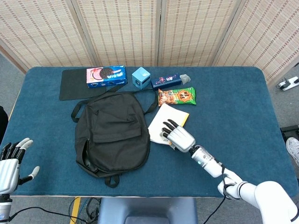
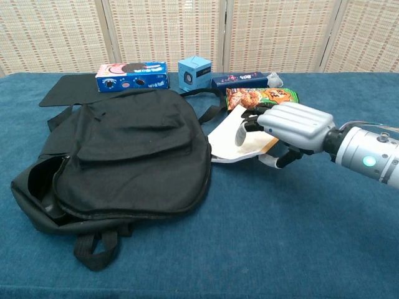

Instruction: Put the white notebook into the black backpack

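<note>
The notebook (image 1: 164,122) lies just right of the backpack (image 1: 112,133), with the snack bag (image 1: 176,96) behind it.

Lab setup: blue-clothed table (image 1: 243,121), woven screen panels (image 1: 117,30) behind.
</note>
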Robot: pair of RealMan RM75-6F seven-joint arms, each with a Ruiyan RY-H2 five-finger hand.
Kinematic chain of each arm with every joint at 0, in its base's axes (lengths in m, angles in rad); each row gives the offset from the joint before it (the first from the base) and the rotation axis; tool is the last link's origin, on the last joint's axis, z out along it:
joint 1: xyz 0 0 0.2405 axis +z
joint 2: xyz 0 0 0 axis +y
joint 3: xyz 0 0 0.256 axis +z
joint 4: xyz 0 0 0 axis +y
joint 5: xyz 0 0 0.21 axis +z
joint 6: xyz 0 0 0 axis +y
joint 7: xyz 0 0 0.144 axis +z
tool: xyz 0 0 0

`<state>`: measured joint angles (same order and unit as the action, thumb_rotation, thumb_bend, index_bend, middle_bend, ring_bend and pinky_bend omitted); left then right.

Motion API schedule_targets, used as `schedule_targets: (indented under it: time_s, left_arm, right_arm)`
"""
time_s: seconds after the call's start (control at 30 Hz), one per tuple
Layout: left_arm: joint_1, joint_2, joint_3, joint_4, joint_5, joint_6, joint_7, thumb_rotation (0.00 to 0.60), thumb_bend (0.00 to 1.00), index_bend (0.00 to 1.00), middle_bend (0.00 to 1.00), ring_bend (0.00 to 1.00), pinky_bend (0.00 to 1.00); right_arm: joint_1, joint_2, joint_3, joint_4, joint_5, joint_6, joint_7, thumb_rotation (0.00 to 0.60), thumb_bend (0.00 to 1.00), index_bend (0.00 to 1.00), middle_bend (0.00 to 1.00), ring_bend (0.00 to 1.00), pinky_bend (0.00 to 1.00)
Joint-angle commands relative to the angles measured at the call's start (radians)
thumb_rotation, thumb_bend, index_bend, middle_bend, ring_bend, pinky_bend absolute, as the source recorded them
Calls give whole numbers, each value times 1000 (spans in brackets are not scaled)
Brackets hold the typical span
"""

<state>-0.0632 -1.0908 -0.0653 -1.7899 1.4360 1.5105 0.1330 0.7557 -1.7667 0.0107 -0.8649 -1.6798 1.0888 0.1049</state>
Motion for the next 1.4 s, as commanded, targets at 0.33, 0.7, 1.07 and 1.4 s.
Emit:
schedule_targets:
  time_s: [0.33,0.7,1.07,1.4]
  left_arm:
    - [-2,5,-3,-2,-3,-3,-5,600,272,181,122,102,16]
    - [-7,5,-6,-1,-6,-7,-5,600,272,181,122,102,16]
    - [-40,30,-22,2,-3,-44,-20,600,272,181,122,102,16]
    - [-152,82,-53,33,30,-184,-123,600,272,189,122,104,16]
  right_arm:
    - [16,-14,34,-4,36,7,5,600,253,363,296,107,82]
    - [18,-16,40,9,53,13,19,600,312,563,354,141,82]
    - [7,21,41,-6,46,66,12,600,443,672,417,188,82]
    - [-42,179,62,-137,30,203,-63,600,470,740,463,222,82]
